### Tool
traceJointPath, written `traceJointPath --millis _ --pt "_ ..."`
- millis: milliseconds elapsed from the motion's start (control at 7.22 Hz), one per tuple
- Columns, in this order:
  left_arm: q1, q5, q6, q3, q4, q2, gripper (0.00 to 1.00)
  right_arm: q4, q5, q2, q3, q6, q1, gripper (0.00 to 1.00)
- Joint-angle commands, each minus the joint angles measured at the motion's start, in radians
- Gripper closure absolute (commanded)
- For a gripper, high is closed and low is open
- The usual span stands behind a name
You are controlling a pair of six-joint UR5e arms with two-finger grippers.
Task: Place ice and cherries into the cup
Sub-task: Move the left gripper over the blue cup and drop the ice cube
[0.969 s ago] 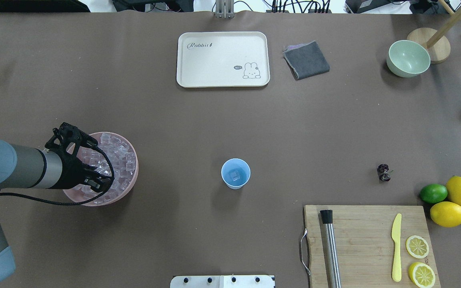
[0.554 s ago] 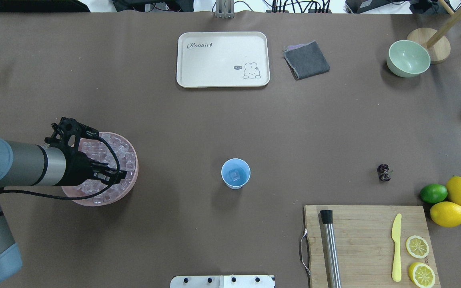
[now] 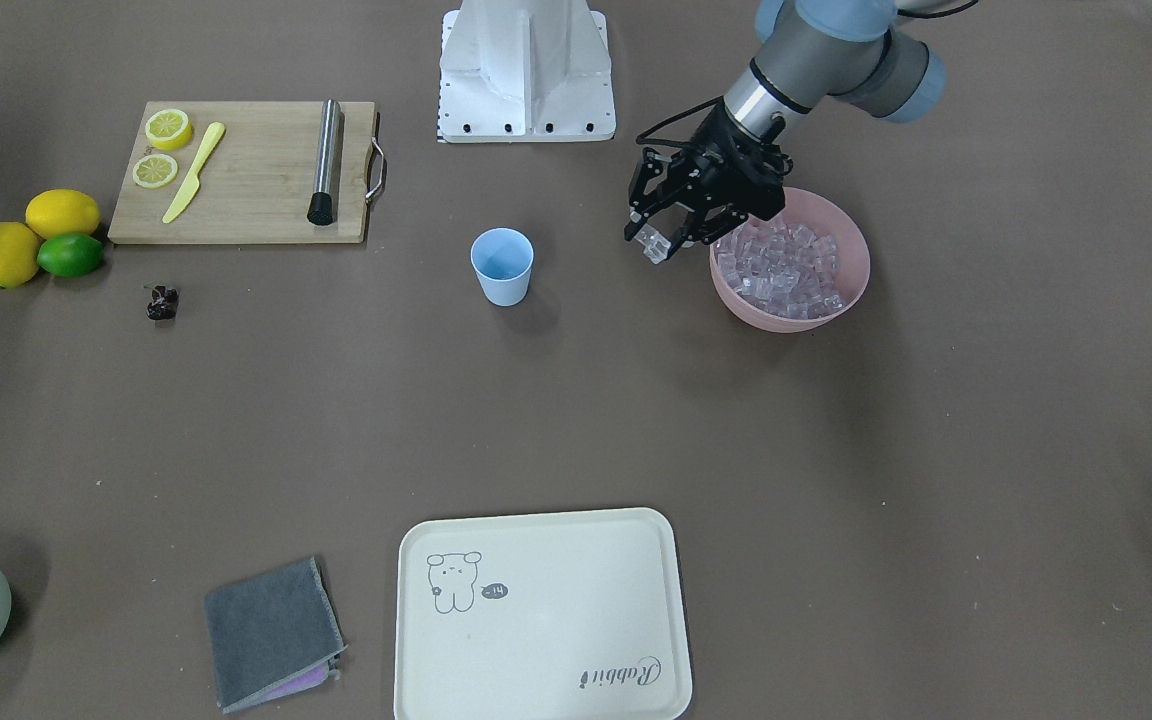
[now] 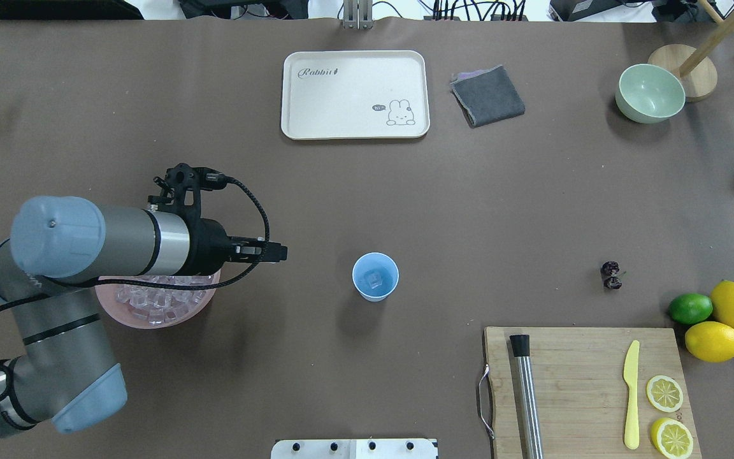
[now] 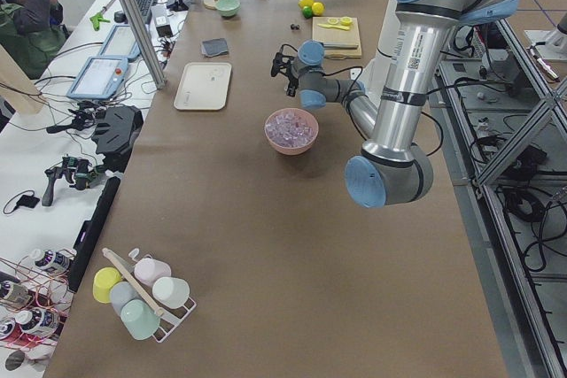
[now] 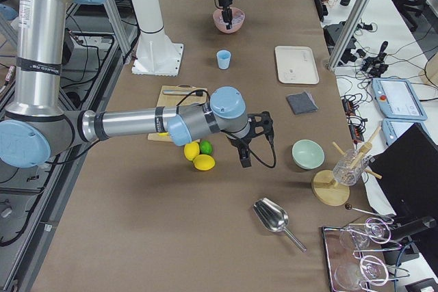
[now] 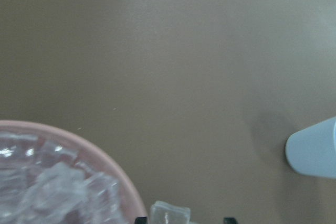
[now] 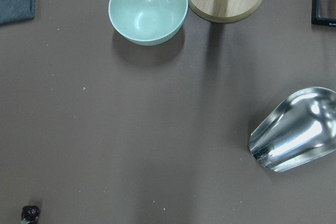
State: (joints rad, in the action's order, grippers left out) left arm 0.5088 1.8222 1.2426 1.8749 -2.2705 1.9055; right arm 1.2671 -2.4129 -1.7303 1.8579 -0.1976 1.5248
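Observation:
My left gripper (image 3: 654, 243) is shut on two clear ice cubes (image 7: 169, 214) and holds them above the table, just off the cup side of the pink bowl (image 3: 786, 316). The bowl is full of ice (image 3: 784, 268). The light blue cup (image 4: 374, 276) stands mid-table, to the right of the gripper (image 4: 276, 254) in the overhead view, with one cube inside. The dark cherries (image 4: 610, 275) lie on the table further right. My right gripper (image 6: 244, 162) shows only in the exterior right view, near the lemons; it is open.
A cutting board (image 4: 583, 382) with a steel muddler, yellow knife and lemon slices sits front right. Beside it lie two lemons and a lime (image 4: 690, 308). A cream tray (image 4: 354, 94), grey cloth (image 4: 488, 95) and green bowl (image 4: 650, 93) are at the far side. A metal scoop (image 8: 294, 129) lies right.
My left gripper has risen out of the pink bowl and moved right toward the cup, carrying two ice cubes. The cup and cherries have not moved.

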Motion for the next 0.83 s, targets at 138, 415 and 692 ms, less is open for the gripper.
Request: traceJointPath --millis 138,415,692 --pt "-0.081 -0.119 0.047 -0.080 0.005 0.130 1.00 -0.002 0.000 0.000 0.001 0.003 0.000 0.00" --pt "-0.143 -0.207 0.052 -0.131 0.005 0.188 1.00 -0.002 0.000 0.000 0.001 0.007 0.000 0.00" --pt "-0.188 -0.245 0.141 -0.146 0.006 0.223 1.00 -0.002 0.000 0.000 0.003 0.007 0.000 0.00"
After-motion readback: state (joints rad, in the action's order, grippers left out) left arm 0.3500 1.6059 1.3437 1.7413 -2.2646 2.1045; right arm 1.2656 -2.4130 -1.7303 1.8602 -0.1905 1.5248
